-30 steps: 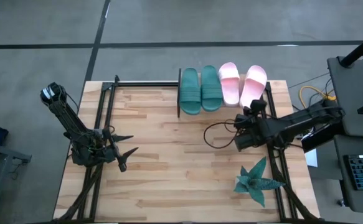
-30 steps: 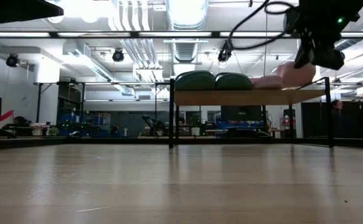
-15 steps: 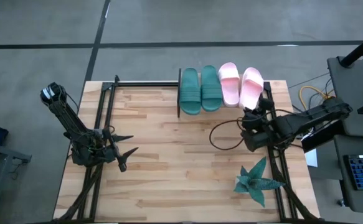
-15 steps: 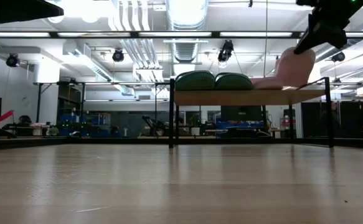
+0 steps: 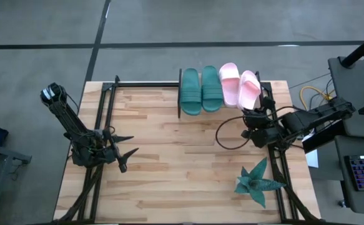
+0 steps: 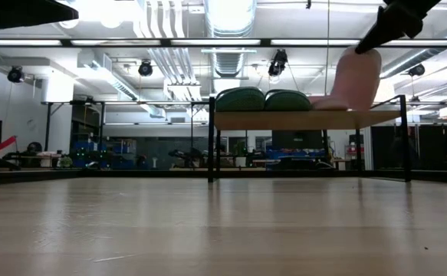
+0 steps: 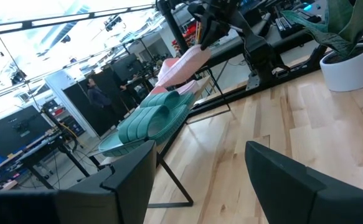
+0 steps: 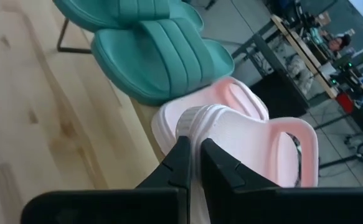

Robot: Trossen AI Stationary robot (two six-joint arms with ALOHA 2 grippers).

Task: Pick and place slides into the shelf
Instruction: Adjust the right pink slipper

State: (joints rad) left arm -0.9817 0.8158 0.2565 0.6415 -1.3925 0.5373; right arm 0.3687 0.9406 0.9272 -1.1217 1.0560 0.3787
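The shelf [image 6: 307,119] stands at the table's far edge. On it lie two teal slides [image 5: 200,90] and a pink slide [image 5: 230,84], side by side. A second pink slide [image 5: 249,89] stands tilted at the shelf's right end, and my right gripper [image 5: 256,114] is shut on its near end. In the low view this slide [image 6: 357,77] rises steeply toward the gripper [image 6: 392,23]. My left gripper [image 5: 124,154] waits open over the table's left part, far from the shelf [image 7: 162,118]. My right gripper pinches the rim of the tilted pink slide's near end [image 8: 200,121] between its two fingers [image 8: 182,158]. It comes from the table's right side, slanting down from above. The near end is raised high and the far end [image 6: 327,101] rests on the shelf board.
A teal spiky plant in a white pot [image 5: 256,181] stands near the table's right near corner, close by my right arm. A black cable [image 5: 228,134] loops over the table by the right arm. Bare wood lies between the two arms [image 5: 169,162].
My right gripper has risen and drawn a little toward the table's right edge, still shut on the pink slide. The slide's near end has gone up with it, so the slide has tipped from almost flat to steeply tilted, while its far end stays on the shelf.
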